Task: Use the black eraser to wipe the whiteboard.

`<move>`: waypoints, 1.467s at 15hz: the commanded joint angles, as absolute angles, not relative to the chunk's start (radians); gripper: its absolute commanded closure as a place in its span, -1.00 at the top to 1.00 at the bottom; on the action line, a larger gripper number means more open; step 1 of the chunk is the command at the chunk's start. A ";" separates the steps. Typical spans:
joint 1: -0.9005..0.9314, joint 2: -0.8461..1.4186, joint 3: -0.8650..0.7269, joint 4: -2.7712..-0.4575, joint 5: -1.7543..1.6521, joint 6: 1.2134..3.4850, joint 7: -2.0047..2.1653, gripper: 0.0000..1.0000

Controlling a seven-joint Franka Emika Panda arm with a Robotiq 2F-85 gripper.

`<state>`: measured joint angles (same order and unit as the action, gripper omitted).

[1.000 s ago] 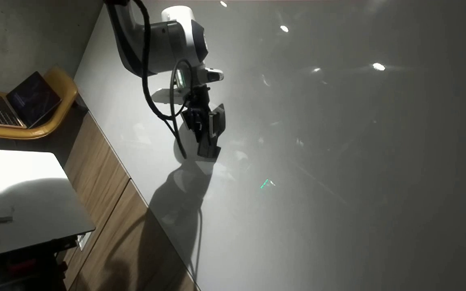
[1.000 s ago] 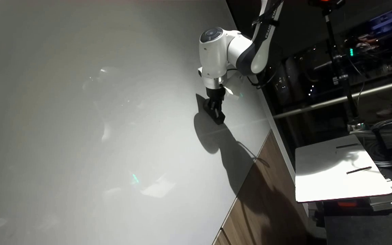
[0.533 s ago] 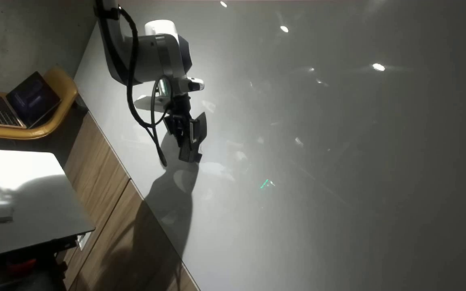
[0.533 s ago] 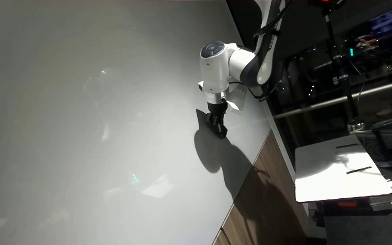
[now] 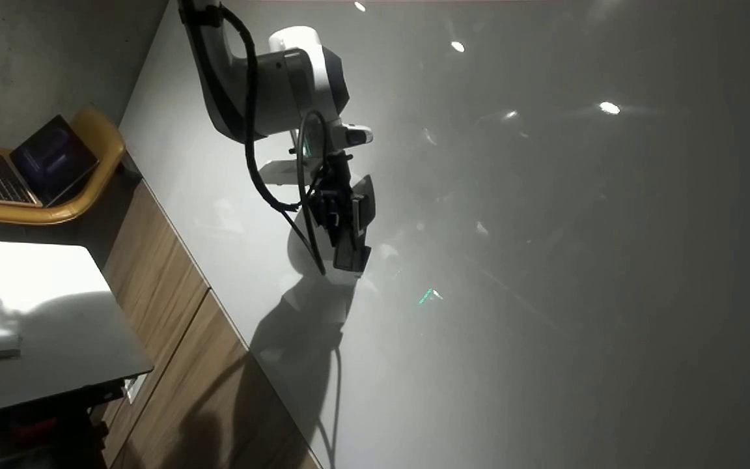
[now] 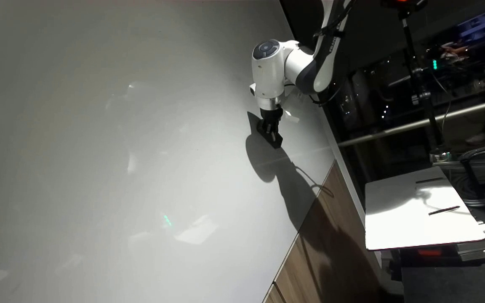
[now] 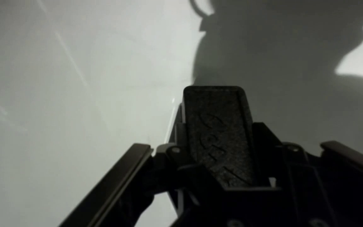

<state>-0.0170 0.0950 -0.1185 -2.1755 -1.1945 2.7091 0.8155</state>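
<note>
The arm (image 6: 267,78) is white, cables (image 5: 250,111) black, tool (image 7: 221,135) apparently black.

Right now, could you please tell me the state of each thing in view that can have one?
Whiteboard: no dark scribbles visible; partly in shadow.
Black eraser: gripped; whether it touches the surface, I cannot tell.
Gripper: closed on the eraser.
Laptop: open, resting on the yellow chair.
White tabletop: partly brightly lit, partly shaded.
Thin dark stick: lying on that tabletop.
</note>
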 commanded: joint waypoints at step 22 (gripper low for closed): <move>0.177 0.066 0.113 -2.467 -0.936 2.603 0.842 -0.43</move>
